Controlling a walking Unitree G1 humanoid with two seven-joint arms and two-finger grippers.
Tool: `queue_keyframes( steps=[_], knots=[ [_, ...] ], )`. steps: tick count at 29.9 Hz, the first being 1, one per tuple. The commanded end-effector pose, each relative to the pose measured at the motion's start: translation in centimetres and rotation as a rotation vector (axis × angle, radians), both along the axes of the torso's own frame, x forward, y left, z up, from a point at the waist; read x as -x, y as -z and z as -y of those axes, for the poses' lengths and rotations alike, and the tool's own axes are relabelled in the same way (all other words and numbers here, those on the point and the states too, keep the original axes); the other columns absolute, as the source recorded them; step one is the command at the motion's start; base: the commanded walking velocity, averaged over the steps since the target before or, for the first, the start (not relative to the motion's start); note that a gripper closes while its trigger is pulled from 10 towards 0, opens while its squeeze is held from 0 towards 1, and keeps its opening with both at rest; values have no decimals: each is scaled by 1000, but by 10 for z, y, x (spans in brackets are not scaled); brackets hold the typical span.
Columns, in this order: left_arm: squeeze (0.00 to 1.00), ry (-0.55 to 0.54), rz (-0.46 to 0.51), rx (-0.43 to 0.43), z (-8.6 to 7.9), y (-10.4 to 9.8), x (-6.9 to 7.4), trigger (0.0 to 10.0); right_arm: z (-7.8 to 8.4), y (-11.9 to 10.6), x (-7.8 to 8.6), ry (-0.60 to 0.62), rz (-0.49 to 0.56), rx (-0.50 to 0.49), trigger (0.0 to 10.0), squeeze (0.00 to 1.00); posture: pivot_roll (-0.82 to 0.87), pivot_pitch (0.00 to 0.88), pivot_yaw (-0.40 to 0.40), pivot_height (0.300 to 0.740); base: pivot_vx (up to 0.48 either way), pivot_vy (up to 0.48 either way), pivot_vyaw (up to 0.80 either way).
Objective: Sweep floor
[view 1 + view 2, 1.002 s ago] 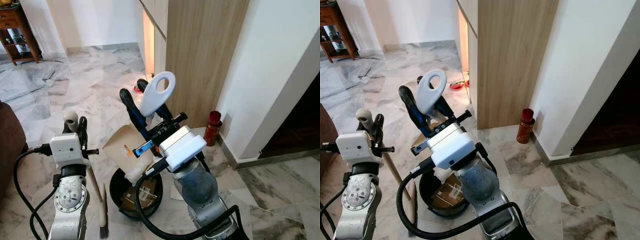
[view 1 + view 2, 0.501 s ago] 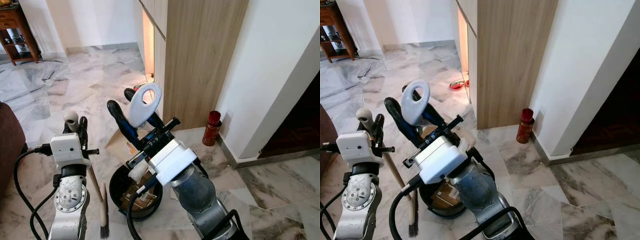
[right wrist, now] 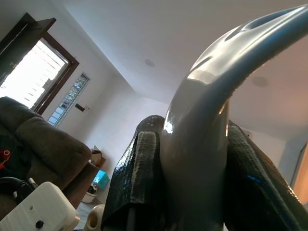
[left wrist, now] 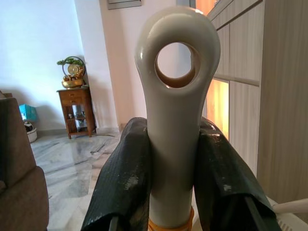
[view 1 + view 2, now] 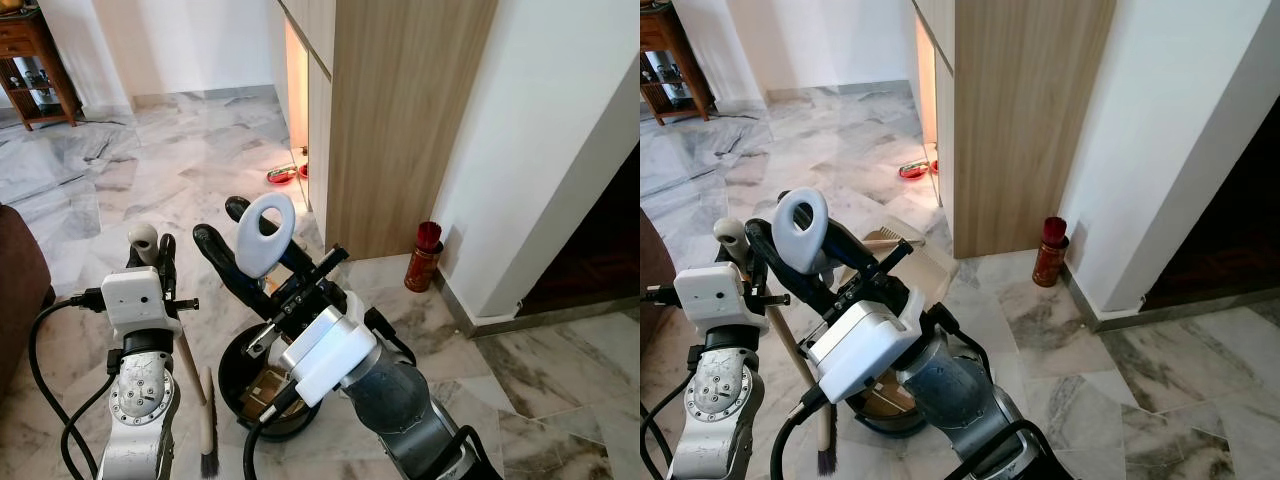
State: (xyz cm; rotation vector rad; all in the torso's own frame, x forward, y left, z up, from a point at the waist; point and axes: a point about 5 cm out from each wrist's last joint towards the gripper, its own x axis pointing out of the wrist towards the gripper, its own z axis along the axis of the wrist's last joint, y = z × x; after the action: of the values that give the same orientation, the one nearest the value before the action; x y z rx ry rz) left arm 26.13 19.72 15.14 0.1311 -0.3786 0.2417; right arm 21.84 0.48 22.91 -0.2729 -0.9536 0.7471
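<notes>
Left gripper (image 5: 152,250) stands at the left side, its two black fingers (image 4: 126,183) closed on the cream handle of the brush (image 4: 175,106); the wooden stick of this brush goes down to the dark bristles on the marble floor (image 5: 140,160), just beside the black bin (image 5: 238,368); right gripper (image 5: 245,250), more to the centre, clamps the grey looped handle of the dustpan (image 5: 262,232), which is tilted above the bin; further right, a red bottle (image 5: 423,256) stands near the wooden cabinet (image 5: 400,110).
</notes>
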Motion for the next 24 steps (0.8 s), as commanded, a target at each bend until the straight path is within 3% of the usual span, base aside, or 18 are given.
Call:
queue_keyframes(
  steps=[1, 9, 12, 14, 19, 21, 22, 24],
  knots=[
    [0, 15, 62, -23, 3, -12, -3, 10000, -1, -13, 6, -35, 57, -34, 10000, 0, 112, 0, 13, 740, 0, 0, 0],
    [0, 15, 63, -23, 3, -12, -3, 10000, 6, -14, -6, 36, 34, -61, 10000, 0, 113, 0, 12, 740, 0, 0, 0],
    [0, 15, 64, -23, 3, -12, -3, 10000, 16, -11, -17, 140, 53, -34, 10000, 0, 104, 0, 12, 740, 0, 0, 0],
    [0, 19, 59, -26, 3, -10, -2, 10000, 42, -5, -40, 318, 24, -14, 10000, 0, 105, 0, 13, 740, 0, 0, 0],
    [0, 26, 56, -27, 3, -10, -1, 10000, 66, 1, -53, 450, 5, 2, 10000, 0, 102, 0, 14, 740, 0, 0, 0],
    [0, 35, 39, -36, 3, -7, 2, 10000, 97, 13, -65, 618, -61, -2, 10000, 0, 102, 0, 17, 740, 0, 0, 0],
    [0, 35, 39, -36, 3, -7, 2, 10000, 97, 13, -65, 618, -61, -2, 10000, 0, 102, 0, 17, 740, 0, 0, 0],
    [0, 41, 20, -40, 3, -3, 8, 10000, 119, 23, -68, 676, -146, -43, 10000, 0, 100, 0, 19, 740, 0, 0, 0]
  ],
)
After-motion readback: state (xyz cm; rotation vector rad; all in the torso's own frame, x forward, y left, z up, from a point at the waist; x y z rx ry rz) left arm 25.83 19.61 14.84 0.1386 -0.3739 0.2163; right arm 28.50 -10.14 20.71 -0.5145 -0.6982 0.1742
